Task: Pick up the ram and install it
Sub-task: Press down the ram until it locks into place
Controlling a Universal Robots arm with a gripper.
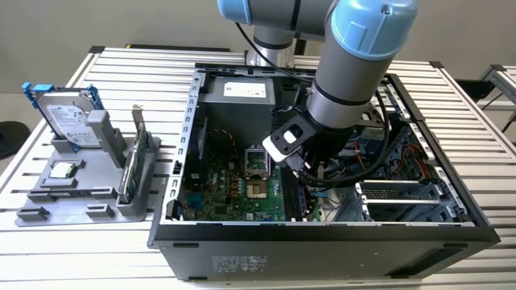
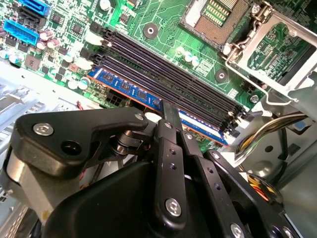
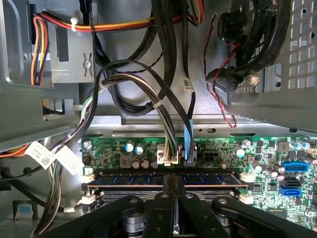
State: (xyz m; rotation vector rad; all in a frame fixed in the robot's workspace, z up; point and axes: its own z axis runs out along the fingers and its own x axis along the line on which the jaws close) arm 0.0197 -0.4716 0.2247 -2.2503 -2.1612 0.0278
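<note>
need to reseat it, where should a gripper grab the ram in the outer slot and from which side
Pinch the ram's top long edge near mid-length, across its thin faces, coming straight down from above the motherboard. It stands on edge in the slot with empty slots alongside, so probably just that edge is free. The gripper sits there now.

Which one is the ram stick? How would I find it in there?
Look inside the open black computer case at the green motherboard. Beside its row of long black slots sits the ram, with the end effector closed on it. It is the one blue strip with black chips; the slots next to it are empty.
</note>
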